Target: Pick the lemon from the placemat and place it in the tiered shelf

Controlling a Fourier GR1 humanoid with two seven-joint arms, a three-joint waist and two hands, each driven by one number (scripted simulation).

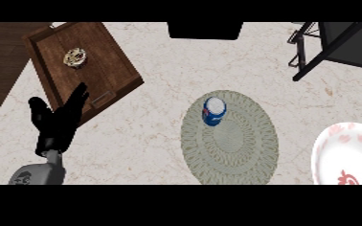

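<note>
Pale, veined stone makes up the counter (152, 129) that fills the view. Nearest, at the lower left of the frame, the left hand (58, 119) rests with its fingers straight, spread and pointing up, holding nothing; the right hand is out of sight. Lower centre lies the round woven placemat (237, 153), and at the lower right edge a white plate (338, 146) with red flowers shows in part. On the placemat's upper left part stands a blue and white can (214, 111); no lemon shows there or anywhere else in the frame. Further up, at the upper left, a wooden tray (106, 74) carries a small pale round thing (75, 57) that I cannot identify. At the top centre is a dark block (205, 30), and at the upper right corner stand the black bars of the tiered shelf (322, 48), mostly cut off by the edge. With the lemon unseen, the step cannot be settled: it may sit on a hidden level of the shelf, or simply be absent. Any next move first calls for finding the fruit; only the can offers itself on the mat.
</note>
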